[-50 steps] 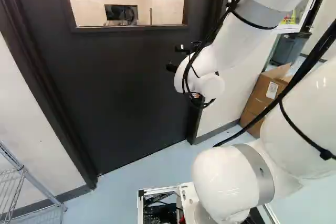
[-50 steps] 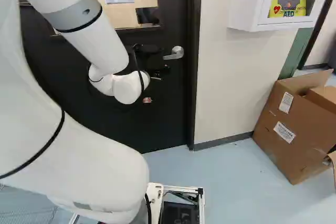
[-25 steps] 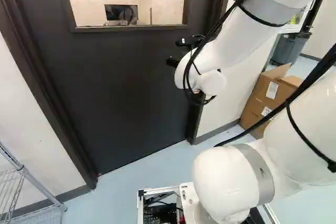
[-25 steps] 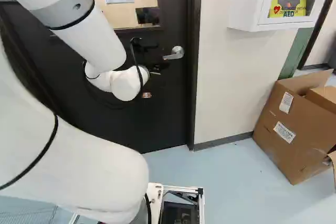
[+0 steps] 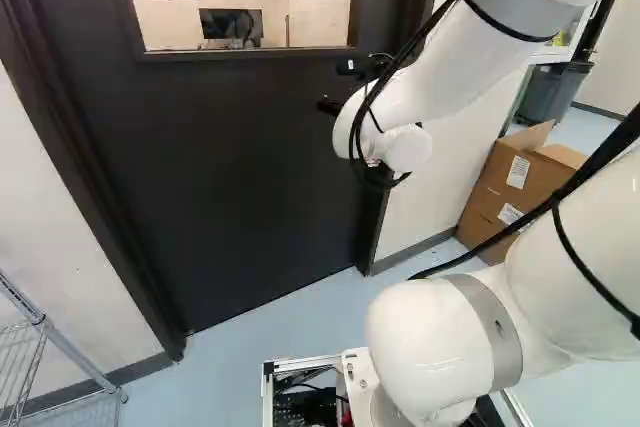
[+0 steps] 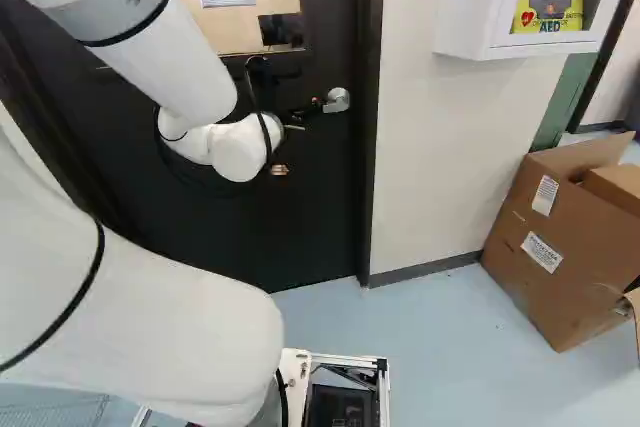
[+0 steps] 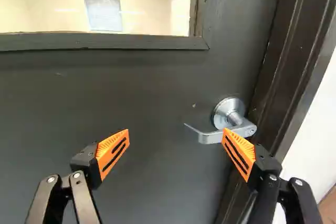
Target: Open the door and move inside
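The claw [image 7: 176, 135] stands spread; the handle [image 7: 211, 138] lies ahead, offset toward the door frame [image 7: 294, 61], its long axis crosswise.

bright, even indoor light washes the scene i watch from my remote station, glancing off the white arm [image 5: 437, 347] in small, hard highlights. pale strips of ceiling light streak the window [image 7: 131, 9], where the room behind the glass looks nearly bleached out. the dark door [image 5: 230, 167] soaks up the light, and in the right base view dark details sink into its blackness. the metal door handle [image 7: 228, 114] catches a cool sheen in my wrist view. soft shading lies beside the cardboard box [image 6: 560, 247] on the bright floor [image 6: 440, 347]. toward the edge of the left base view, the door frame [image 5: 60, 127] bows slightly.
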Controlling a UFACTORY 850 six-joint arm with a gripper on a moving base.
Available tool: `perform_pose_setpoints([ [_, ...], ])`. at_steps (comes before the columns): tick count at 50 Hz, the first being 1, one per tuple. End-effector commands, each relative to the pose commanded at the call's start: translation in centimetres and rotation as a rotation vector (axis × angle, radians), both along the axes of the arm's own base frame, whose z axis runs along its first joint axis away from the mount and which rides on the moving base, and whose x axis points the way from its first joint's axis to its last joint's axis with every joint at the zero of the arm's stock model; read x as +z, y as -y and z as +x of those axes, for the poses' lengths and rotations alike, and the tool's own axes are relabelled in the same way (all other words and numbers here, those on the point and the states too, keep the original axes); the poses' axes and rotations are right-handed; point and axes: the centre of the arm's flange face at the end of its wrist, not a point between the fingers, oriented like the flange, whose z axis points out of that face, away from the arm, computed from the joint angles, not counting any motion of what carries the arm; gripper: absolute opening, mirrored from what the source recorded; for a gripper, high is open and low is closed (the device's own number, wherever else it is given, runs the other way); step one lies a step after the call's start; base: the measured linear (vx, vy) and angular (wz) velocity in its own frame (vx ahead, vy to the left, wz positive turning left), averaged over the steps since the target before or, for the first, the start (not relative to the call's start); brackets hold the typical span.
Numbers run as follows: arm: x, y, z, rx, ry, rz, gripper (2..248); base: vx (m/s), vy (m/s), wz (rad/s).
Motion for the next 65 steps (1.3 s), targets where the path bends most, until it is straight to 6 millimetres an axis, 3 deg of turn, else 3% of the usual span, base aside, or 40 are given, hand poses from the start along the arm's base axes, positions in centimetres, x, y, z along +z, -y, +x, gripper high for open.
perform_pose_setpoints([
  [39, 3.6, 1.4, 3.4, -0.038, 0.018, 0.000, 247, 0.000, 0.000, 0.000],
  [65, 2.0, 1.9, 6.7, -0.048, -0.042, 0.000, 247, 0.000, 0.000, 0.000],
])
